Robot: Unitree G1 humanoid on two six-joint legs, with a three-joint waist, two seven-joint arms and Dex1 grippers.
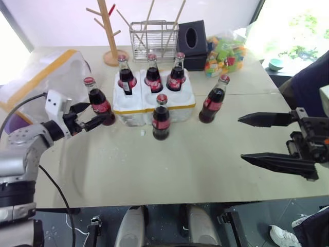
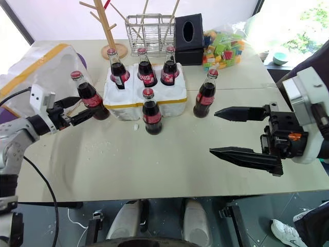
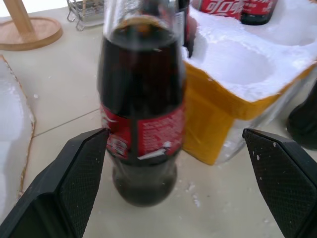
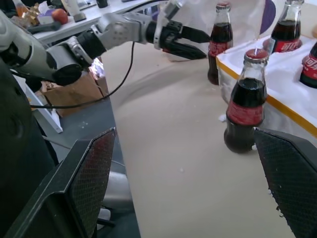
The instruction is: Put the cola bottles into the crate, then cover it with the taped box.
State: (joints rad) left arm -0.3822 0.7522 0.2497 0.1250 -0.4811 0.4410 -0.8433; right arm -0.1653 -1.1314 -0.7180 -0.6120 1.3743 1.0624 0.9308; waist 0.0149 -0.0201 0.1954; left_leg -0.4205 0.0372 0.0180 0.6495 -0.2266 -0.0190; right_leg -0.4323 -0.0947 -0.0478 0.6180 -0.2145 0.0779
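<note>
I'm holding the left gripper [image 1: 100, 114] wide apart around the leftmost bottle [image 1: 99, 102], one pad [image 3: 81, 171] just beside its label, not clamped. Right gripper [image 1: 248, 138] is hanging spread over bare table [image 1: 180, 164], holding nothing. Three bottles [image 1: 152, 74] are sitting in the crate [image 1: 154, 100], one bottle [image 1: 161, 118] standing at its front, another [image 1: 213, 100] to its right. The taped box [image 1: 46, 77] is lying far left.
</note>
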